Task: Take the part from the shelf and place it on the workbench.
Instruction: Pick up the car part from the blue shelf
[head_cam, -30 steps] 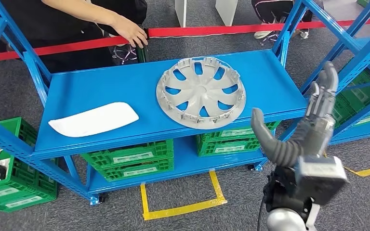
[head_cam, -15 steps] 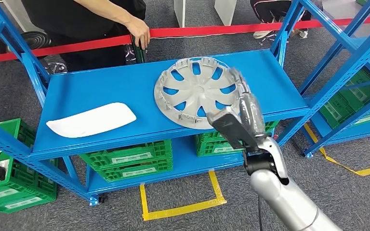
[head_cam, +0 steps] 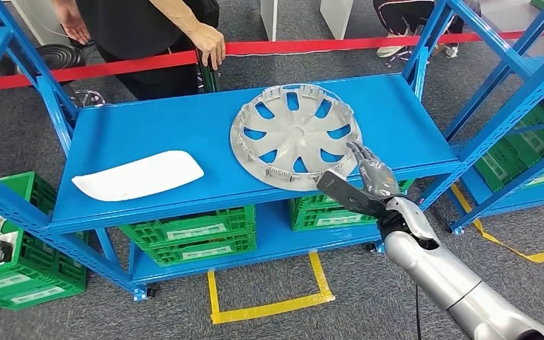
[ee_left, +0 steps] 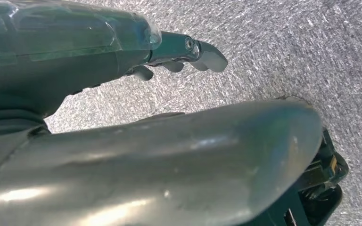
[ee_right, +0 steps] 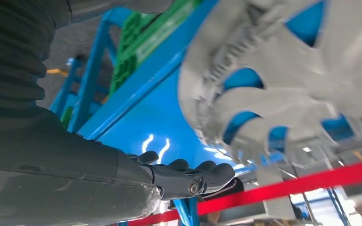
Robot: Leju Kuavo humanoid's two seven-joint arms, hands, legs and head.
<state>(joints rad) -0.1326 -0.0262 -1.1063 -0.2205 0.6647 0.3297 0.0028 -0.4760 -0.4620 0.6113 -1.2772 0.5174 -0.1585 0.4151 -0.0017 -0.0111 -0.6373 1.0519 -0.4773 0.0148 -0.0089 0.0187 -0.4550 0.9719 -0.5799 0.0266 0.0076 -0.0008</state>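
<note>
While the wheel cover (head_cam: 295,136) lies flat on the blue shelf (head_cam: 149,131), centre-right of the head view, the right hand (head_cam: 368,177) hovers at its lower-right rim, fingers apart, holding nothing. Cover lies up-left from this hand. Left hand (ee_left: 184,49) hangs over the floor; open or closed I cannot tell.

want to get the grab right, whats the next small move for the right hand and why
Probably ease the right hand forward so its fingers slip under the hubcap's near rim. The hand is open beside that rim at the shelf edge, holding nothing.
</note>
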